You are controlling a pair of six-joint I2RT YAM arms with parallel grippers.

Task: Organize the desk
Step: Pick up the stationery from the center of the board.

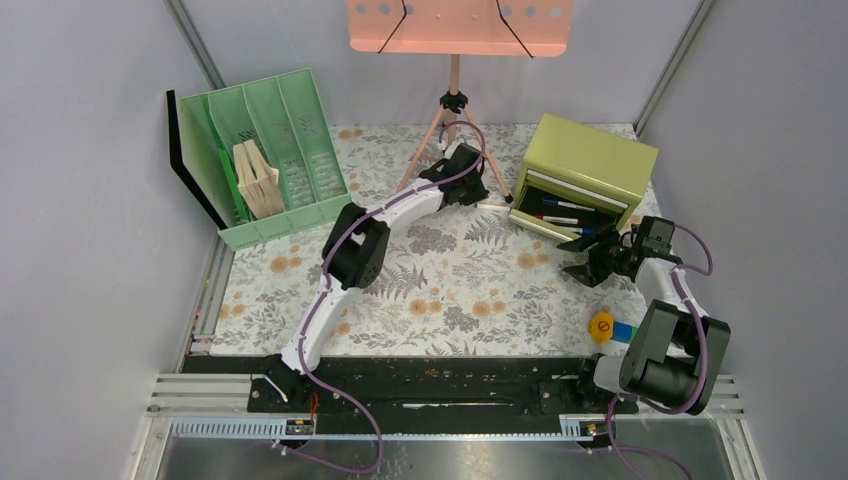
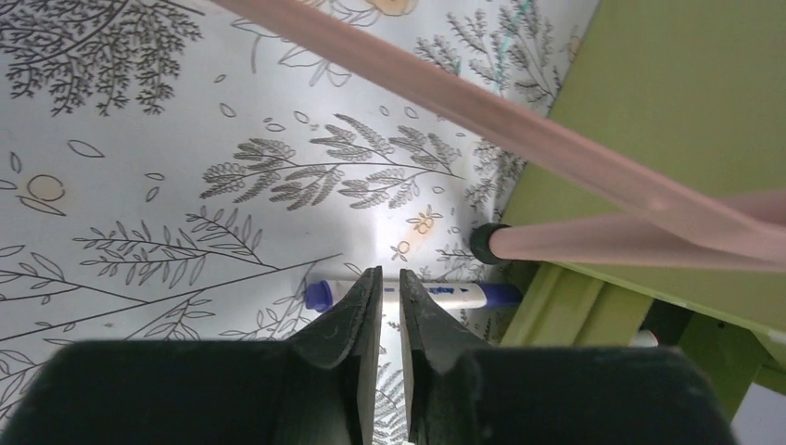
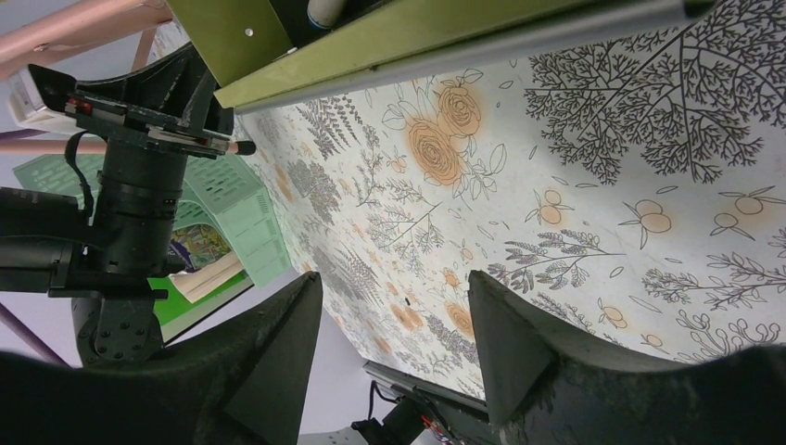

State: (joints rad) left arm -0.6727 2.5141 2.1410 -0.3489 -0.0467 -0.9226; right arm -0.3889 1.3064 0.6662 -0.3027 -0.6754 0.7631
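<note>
Your desk (image 1: 450, 290) lies flat in front of both arm bases, its fern-and-flower print running back to the rear wall. On it, just beside the foot of the olive-green drawer cabinet (image 1: 590, 160), lies a white marker with blue ends (image 2: 463, 295). Your left gripper (image 2: 389, 278) hangs over that marker with its fingers narrow, only a thin slit between them, holding nothing. A pink music stand (image 1: 455, 90) has one leg crossing above it. Your right gripper (image 1: 585, 258) sits in front of the cabinet's open drawer (image 1: 570, 215), spread wide and empty. A mint file organizer (image 1: 270, 150) stands at the back left.
</note>
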